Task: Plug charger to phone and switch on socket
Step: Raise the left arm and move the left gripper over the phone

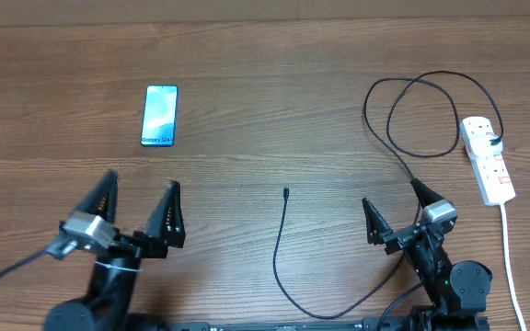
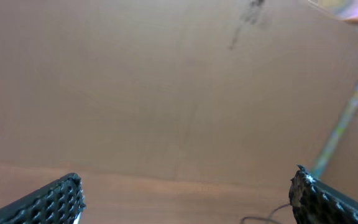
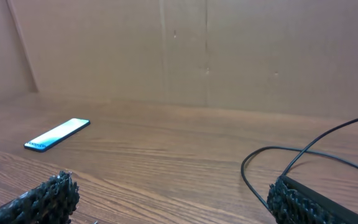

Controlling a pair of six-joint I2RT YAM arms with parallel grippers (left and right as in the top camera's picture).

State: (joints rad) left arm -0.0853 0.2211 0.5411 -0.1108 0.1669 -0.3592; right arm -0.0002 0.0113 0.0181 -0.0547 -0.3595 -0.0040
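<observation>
The phone lies flat at the table's far left, its light blue screen up; the right wrist view shows the phone far off to the left. The charger cable is thin and black. Its connector tip rests free mid-table, and the cable loops right and up to the white socket at the right. My left gripper stands open near the front left, below the phone, nothing between its fingers. My right gripper is open too, beside a cable loop.
A white cord runs from the socket down toward the table's front right edge. A brown cardboard wall closes off the back of the table. A short piece of black cable shows low in the left wrist view.
</observation>
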